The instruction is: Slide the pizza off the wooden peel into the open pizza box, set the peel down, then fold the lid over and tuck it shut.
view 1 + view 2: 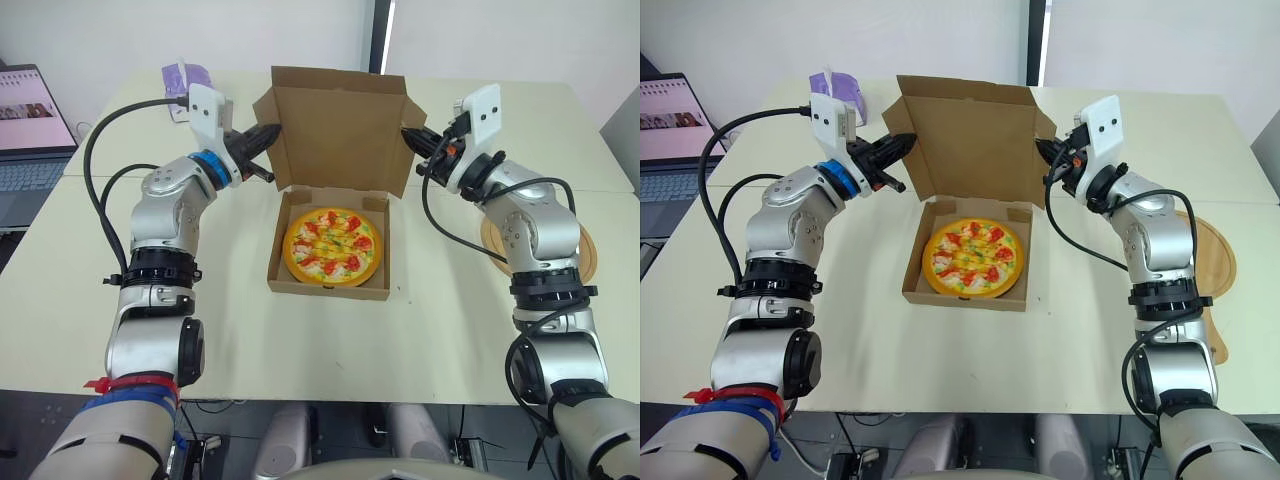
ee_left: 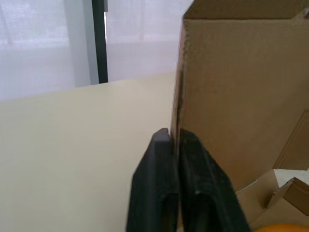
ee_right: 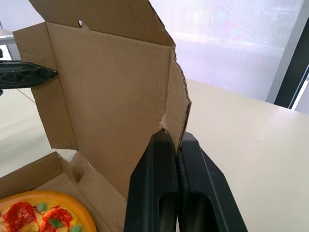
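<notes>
Pizza (image 1: 333,246) lies flat inside the open pizza box (image 1: 330,291), near the middle of the pale bench (image 1: 230,330). The wooden peel (image 1: 1212,255) rests on the bench to my right, partly hidden behind my right arm, well apart from the box. By my judgement the first two steps are done and the lid fold is the step in hand.

The lid (image 1: 340,125) stands upright behind the pizza. My left gripper (image 1: 270,135) is pressed together on the lid's left side edge. My right gripper (image 1: 408,135) is pinching the flap on the lid's right side.

The next move, as I judge it, calls for both arms to swing the lid forward and down about its back hinge at an even pace, so the cardboard does not twist. The side flaps must then slip inside the box walls without scraping the toppings, and the front edge must be tucked in.

The head views give the whole layout — box, peel and both arms. My left wrist view shows the pinch itself: two black fingers closed on the cardboard edge. My right wrist view shows the lid's inner face, the ragged perforated edge of the flap I hold, a slice of pizza below — and my left gripper on the far edge.
</notes>
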